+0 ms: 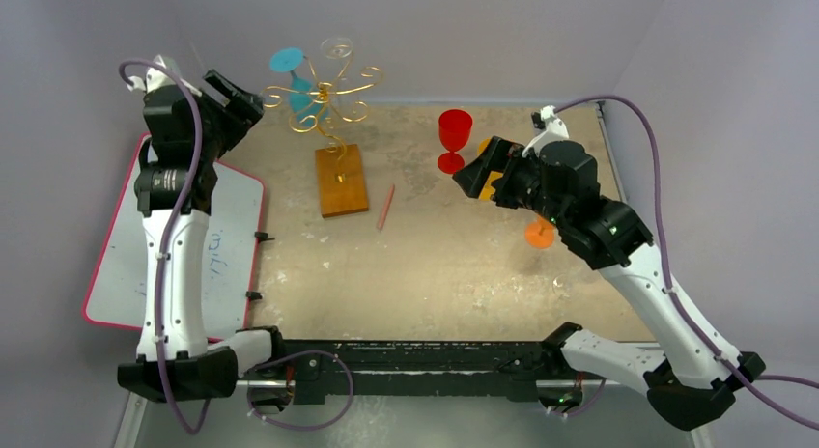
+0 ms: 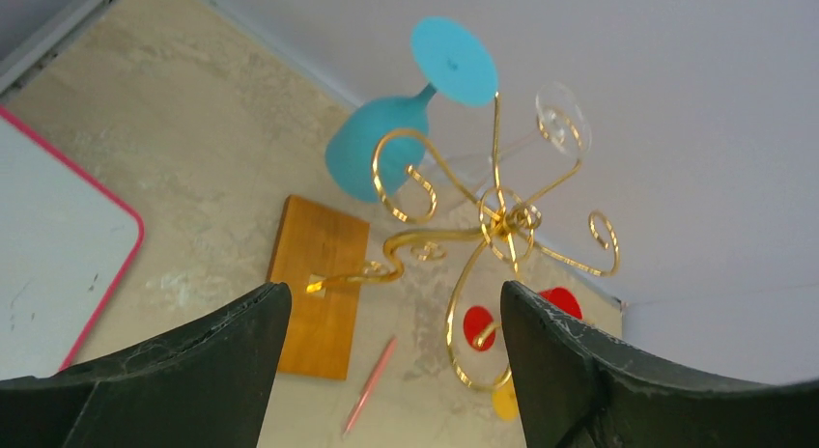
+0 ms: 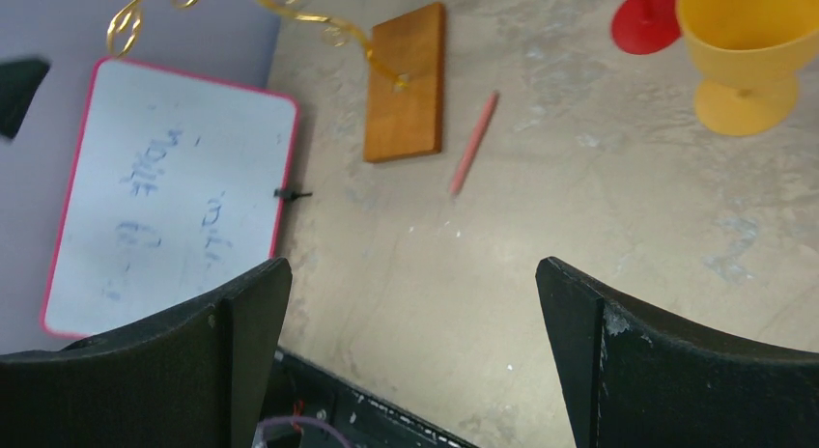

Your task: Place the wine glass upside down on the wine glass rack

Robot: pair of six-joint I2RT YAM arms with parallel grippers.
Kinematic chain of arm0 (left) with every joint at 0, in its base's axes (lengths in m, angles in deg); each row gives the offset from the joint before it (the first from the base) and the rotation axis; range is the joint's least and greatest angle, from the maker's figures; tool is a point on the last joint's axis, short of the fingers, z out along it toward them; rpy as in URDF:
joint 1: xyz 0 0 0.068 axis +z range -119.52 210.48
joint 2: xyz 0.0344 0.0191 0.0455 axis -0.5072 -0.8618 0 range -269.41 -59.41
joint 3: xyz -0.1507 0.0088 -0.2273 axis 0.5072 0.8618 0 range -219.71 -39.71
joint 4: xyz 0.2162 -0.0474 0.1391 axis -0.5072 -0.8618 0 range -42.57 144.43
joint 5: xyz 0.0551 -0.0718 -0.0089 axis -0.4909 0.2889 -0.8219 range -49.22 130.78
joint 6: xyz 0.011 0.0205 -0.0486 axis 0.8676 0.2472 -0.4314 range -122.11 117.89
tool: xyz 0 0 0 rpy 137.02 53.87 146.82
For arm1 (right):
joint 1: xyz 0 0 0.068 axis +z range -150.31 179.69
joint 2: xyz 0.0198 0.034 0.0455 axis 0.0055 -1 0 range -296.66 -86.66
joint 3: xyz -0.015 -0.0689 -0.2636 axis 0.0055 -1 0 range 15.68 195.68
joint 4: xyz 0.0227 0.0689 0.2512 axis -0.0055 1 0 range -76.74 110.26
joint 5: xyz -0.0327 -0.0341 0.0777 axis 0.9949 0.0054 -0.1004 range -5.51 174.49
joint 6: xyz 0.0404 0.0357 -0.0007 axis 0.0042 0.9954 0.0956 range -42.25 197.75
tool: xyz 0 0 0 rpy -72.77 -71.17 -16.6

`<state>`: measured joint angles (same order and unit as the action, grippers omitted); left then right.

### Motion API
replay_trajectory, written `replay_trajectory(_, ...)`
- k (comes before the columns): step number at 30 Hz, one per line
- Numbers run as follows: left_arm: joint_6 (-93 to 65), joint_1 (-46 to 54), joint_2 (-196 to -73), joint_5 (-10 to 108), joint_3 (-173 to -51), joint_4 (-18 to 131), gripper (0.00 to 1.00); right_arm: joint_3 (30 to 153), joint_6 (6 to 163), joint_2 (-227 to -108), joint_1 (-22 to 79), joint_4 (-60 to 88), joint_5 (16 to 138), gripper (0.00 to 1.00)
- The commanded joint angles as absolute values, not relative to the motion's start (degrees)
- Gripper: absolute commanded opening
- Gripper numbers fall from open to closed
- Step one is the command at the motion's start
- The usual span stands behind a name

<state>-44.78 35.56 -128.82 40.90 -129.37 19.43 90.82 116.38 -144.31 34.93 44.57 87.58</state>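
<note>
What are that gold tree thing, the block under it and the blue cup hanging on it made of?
The gold tree looks like thin bent metal wire, brass-coloured and shiny: its curls glint. The block under it looks like wood, orange-brown with a smooth, slightly glossy finish. The blue cup seems frosted plastic or glass, matte and opaque; the look cannot settle which.

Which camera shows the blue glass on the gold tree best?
The left wrist view: the blue glass hangs upside down, whole and large. The top view shows it small; the right wrist view, at most a sliver.
</note>
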Motion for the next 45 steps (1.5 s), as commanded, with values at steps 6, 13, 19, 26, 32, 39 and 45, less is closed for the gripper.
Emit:
replay_trajectory(6, -43.49, 30.01, -116.29, 37.09, -121.49, 17.32, 0.81, 98.21, 128.39, -152.22, 34.97, 59.26, 109.86, 0.98)
replay_trajectory(13, -45.18, 25.95, -109.59, 32.14, -113.91, 15.74, 0.84, 98.67, 136.2, -152.25, 34.92, 67.67, 118.87, 0.81)
replay_trajectory(19, -45.56, 22.41, -105.53, 37.84, -109.32, 15.9, 0.84, 101.9, 142.36, -154.83, 33.52, 79.23, 126.66, 0.7)
replay_trajectory(26, -42.1, 19.25, -104.1, 42.76, -103.81, 17.9, 0.81, 96.7, 143.26, -151.09, 24.96, 79.44, 122.93, 0.58)
replay_trajectory(32, -38.46, 19.23, -105.79, 49.67, -101.95, 17.19, 0.78, 92.88, 140.24, -148.67, 13.64, 79.53, 121.56, 0.58)
replay_trajectory(39, -36.56, 19.23, -105.91, 50.43, -101.2, 16.99, 0.77, 88.22, 139.71, -146.67, 4.61, 79.35, 121.03, 0.52)
replay_trajectory(45, -35.96, 19.23, -108.19, 52.16, -102.81, 13.92, 0.76, 84.55, 140.35, -145.54, 1.39, 79.18, 120.55, 0.41)
